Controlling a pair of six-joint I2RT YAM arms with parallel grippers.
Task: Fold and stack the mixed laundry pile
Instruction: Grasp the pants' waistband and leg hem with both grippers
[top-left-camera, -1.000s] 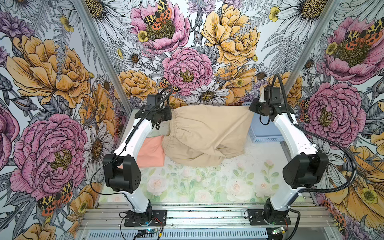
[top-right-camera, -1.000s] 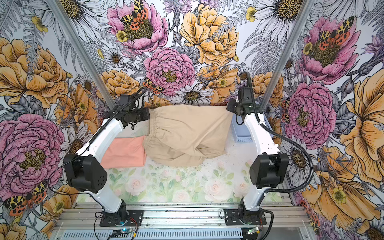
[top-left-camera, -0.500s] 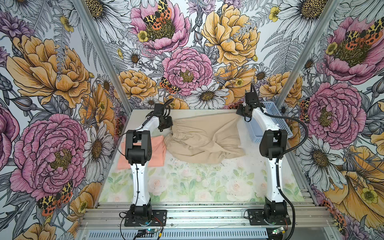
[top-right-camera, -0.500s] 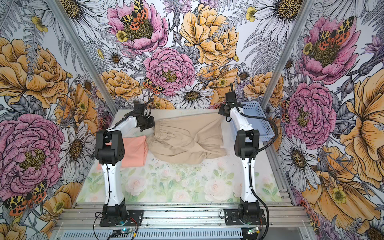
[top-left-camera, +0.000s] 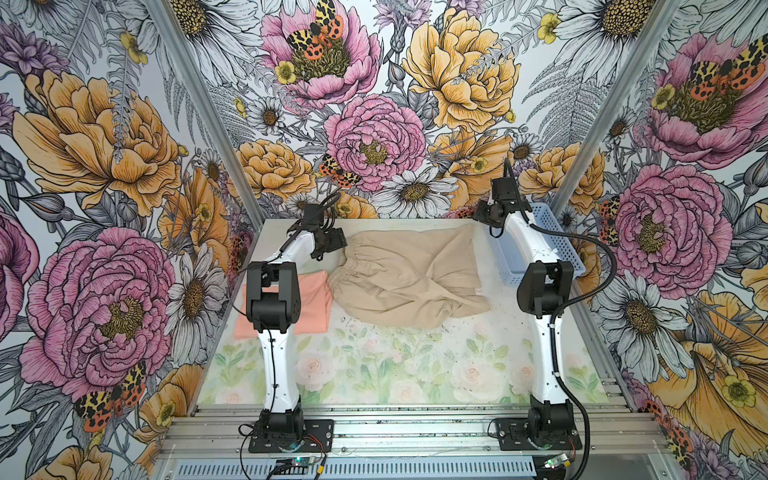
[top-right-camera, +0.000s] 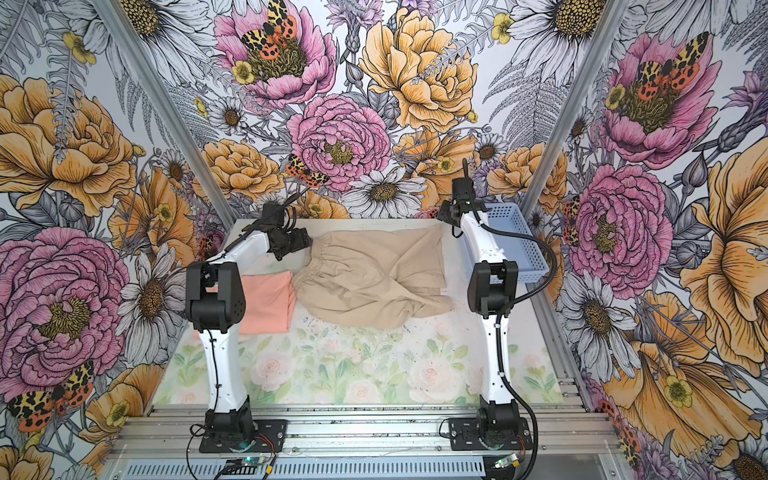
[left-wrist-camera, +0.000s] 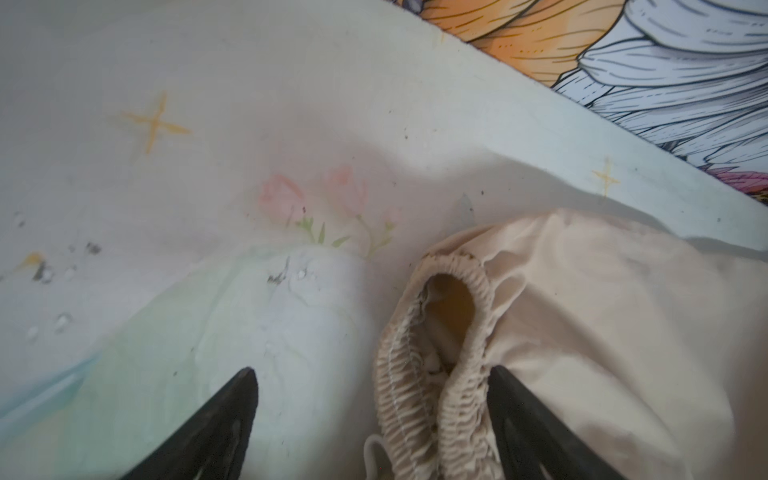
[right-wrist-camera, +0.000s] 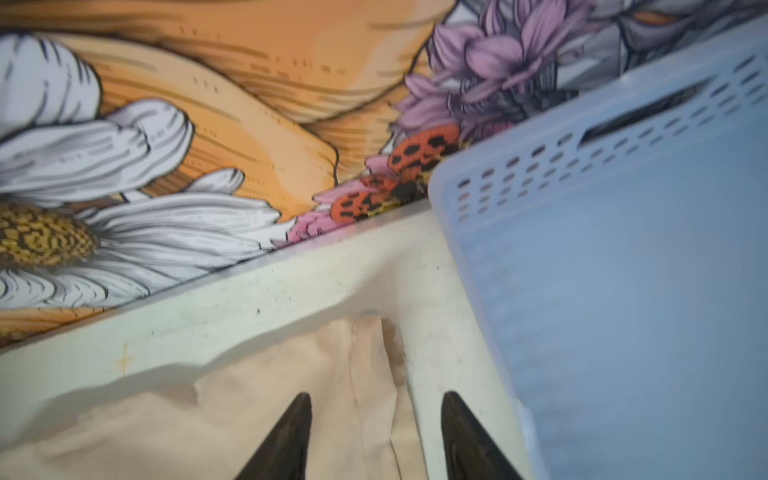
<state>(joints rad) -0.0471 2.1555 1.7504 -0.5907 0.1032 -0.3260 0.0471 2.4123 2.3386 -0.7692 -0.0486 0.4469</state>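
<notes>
The beige garment (top-left-camera: 407, 278) lies rumpled across the back of the table (top-left-camera: 374, 374). It is soft matte cloth with a gathered, ribbed elastic waistband. The left gripper (left-wrist-camera: 372, 370) stands wide open, with the waistband loose between its black pointed fingers and nothing clamped. The right gripper (right-wrist-camera: 377, 395) is partly open over the garment's opposite edge, beside the blue perforated plastic basket (right-wrist-camera: 623, 291). The peach T-shirt (top-left-camera: 318, 299) lies folded flat, just left of the garment.

We see slim white shells and boxy black joints on the left arm (top-left-camera: 276, 374) and right arm (top-left-camera: 544, 361); a ribbed black hose (top-left-camera: 612, 266) loops at three o'clock. The left pincer (left-wrist-camera: 372, 370) and right pincer (right-wrist-camera: 376, 394) have tapered black fingers.
</notes>
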